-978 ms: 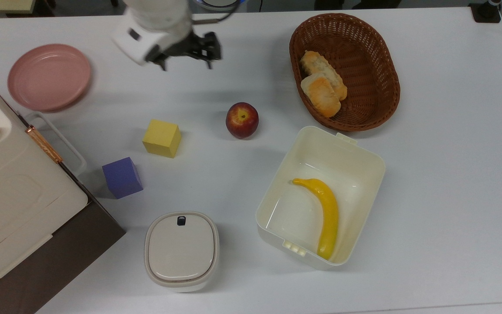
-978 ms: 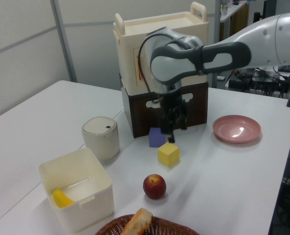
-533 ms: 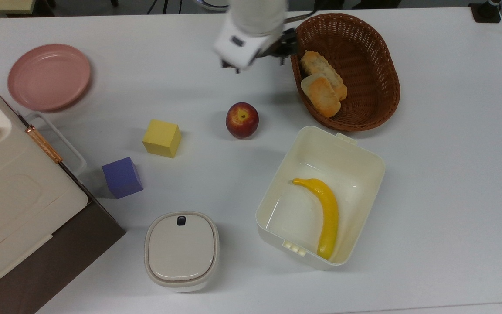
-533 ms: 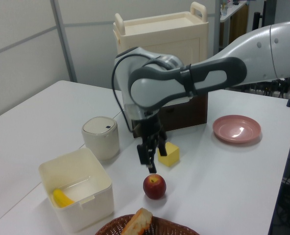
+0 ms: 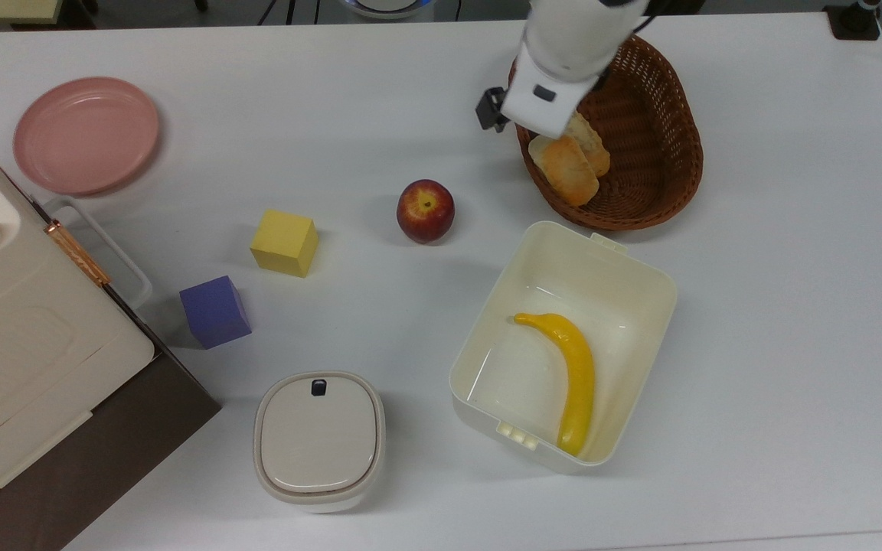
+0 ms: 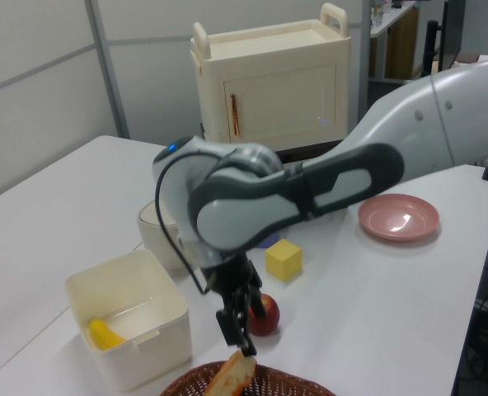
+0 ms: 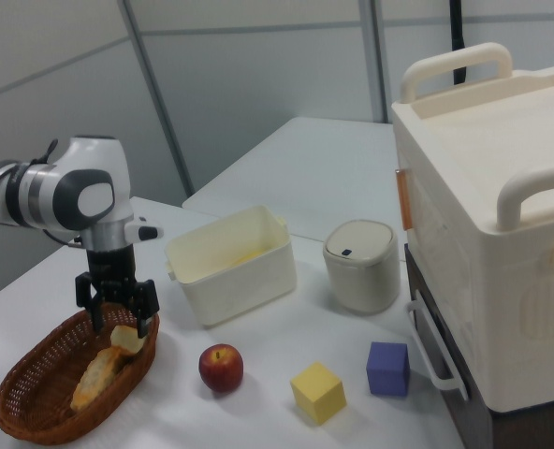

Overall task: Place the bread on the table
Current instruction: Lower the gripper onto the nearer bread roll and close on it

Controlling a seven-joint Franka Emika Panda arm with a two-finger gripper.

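Right view shows the claw (image 7: 118, 313) hanging over the far end of the wicker basket (image 7: 34, 412), its fingers (image 7: 96, 304) spread apart and standing to either side of the raised end of the bread (image 7: 125, 339), the short roll with the toasted top. Whether the pads already touch the roll I cannot tell; nothing looks clamped yet, and the roll lies inside the basket, leaning on the longer loaf (image 7: 92, 374) beside it. In the top view the claw's white body (image 5: 556, 84) covers the upper end of the roll (image 5: 563, 170), with the basket rim (image 5: 678, 176) reaching away toward the top view's right and the apple (image 5: 426, 210) below and toward the top view's left of the claw. The left view has the fingertips just above the roll's tip (image 6: 237, 371). I judge this the reaching step, with the grasp not yet made. The next move likely calls for a short descent and a closing on the roll alone, without pinching the loaf or catching the rim, then a lift clear of the basket wall toward bare table (image 5: 318, 115), on the apple's side of the claw.
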